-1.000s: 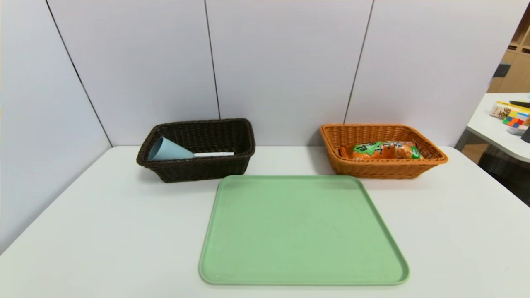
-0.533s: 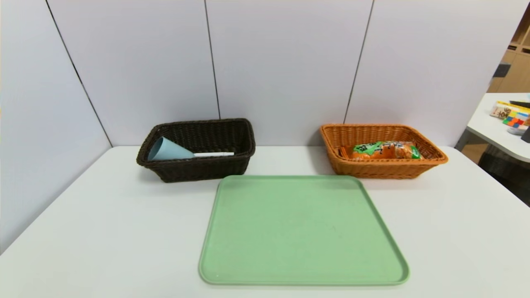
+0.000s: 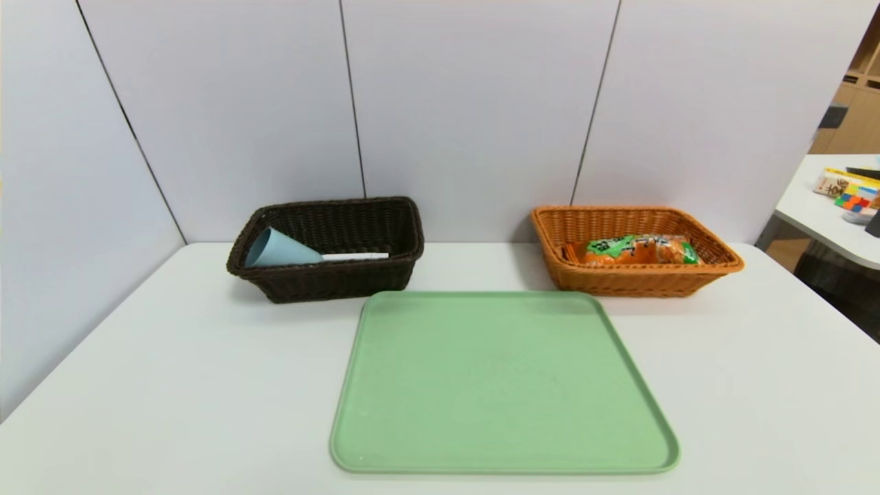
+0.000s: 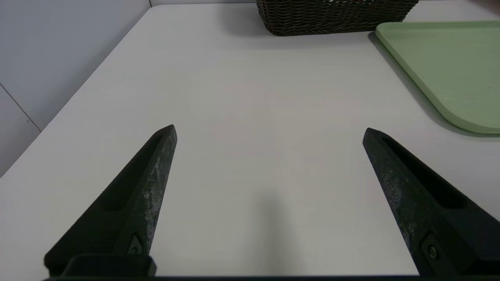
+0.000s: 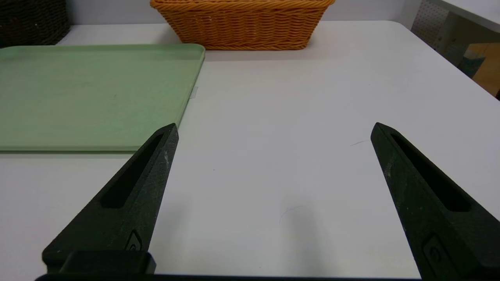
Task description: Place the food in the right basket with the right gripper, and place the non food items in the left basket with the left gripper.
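Observation:
A dark brown basket (image 3: 405, 227) stands at the back left and holds a light blue cup (image 3: 278, 249) lying on its side and a white stick-like item (image 3: 354, 256). An orange basket (image 3: 715, 258) at the back right holds an orange and green food packet (image 3: 636, 249). Neither arm shows in the head view. My left gripper (image 4: 269, 132) hovers open over bare table, near the front left, with the dark basket (image 4: 336, 17) far ahead. My right gripper (image 5: 273, 130) hovers open over bare table beside the tray, with the orange basket (image 5: 242, 23) ahead.
A pale green tray (image 3: 502, 385) lies bare in the middle of the white table (image 3: 172, 385); its edge shows in both wrist views (image 4: 449, 66) (image 5: 78, 93). Grey wall panels close the back and left. A second table with boxes (image 3: 842, 192) stands off to the right.

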Available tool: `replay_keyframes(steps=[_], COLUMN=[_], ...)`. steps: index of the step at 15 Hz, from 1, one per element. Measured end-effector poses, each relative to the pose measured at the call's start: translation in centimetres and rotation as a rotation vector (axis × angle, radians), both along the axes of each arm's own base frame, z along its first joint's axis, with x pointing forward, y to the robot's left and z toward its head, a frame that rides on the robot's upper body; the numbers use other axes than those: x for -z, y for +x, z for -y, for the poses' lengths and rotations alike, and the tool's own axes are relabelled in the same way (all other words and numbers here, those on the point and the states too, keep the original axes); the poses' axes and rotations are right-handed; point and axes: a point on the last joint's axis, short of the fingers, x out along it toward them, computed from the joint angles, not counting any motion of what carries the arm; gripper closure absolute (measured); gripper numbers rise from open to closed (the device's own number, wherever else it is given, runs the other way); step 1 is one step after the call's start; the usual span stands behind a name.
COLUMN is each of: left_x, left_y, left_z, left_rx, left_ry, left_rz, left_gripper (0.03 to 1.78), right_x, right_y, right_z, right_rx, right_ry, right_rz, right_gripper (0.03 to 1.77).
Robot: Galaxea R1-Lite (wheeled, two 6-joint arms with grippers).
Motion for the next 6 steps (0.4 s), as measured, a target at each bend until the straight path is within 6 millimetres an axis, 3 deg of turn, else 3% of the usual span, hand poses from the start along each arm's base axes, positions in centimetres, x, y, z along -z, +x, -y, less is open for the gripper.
replay_keyframes(steps=[6], left_x=[0.00], left_y=[0.00], left_z=[0.00], left_rx=[0.000], left_ry=[0.001], left_rz=[0.000], left_gripper=[0.12], right_x=[0.00], right_y=[0.00], right_z=[0.00], right_rx=[0.000], right_ry=[-0.001], right_rz=[0.000], right_gripper=[0.10])
